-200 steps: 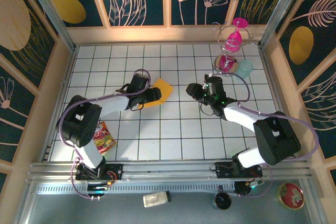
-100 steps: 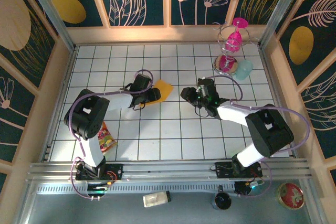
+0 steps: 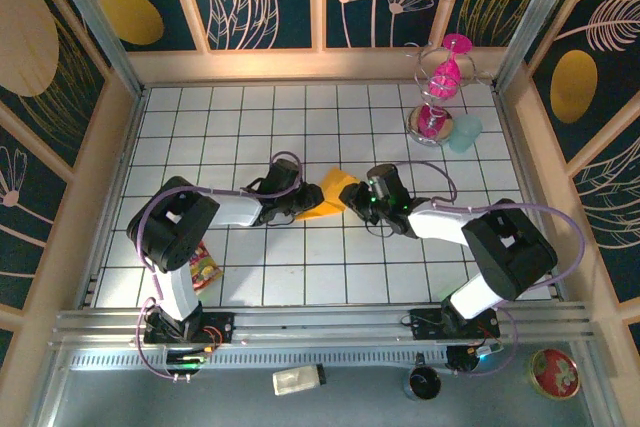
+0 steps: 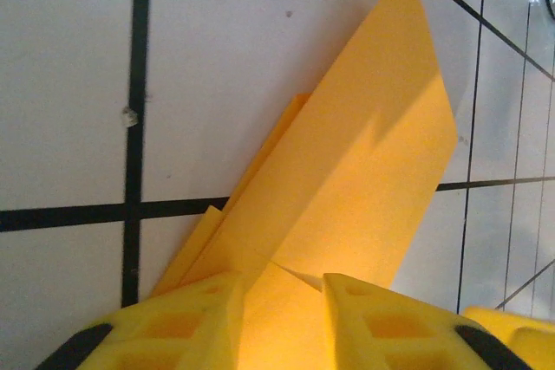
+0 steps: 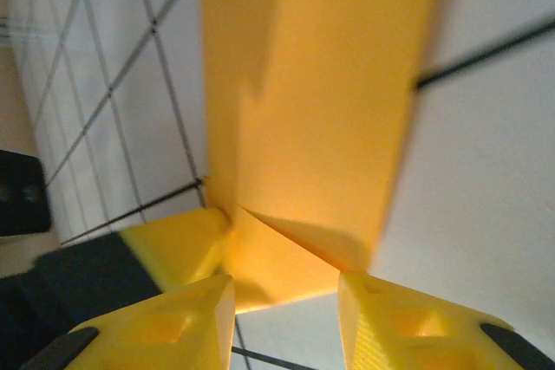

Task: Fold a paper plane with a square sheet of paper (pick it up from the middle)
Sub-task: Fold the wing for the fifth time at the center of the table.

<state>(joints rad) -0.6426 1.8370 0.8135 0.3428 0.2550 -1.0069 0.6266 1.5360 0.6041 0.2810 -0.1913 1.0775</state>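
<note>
Folding is mid-way. The orange paper (image 3: 332, 194), creased into a layered wedge but no plane yet, lies on the tiled tabletop (image 3: 300, 277) at the centre of the top view, where both arms meet.

The left gripper (image 4: 282, 309) straddles the paper's end at the bottom of its wrist view; I cannot tell whether it pinches. The right gripper (image 5: 286, 318) is spread, with tabletop showing between its fingers.

Next, I judge, one side must pin the paper while the other lifts a flap along the crease.

The snack packet (image 3: 203, 269) at lower left and the pink stand (image 3: 440, 87) at upper right sit well apart. The likelier hindrance is the grippers crowding each other.
</note>
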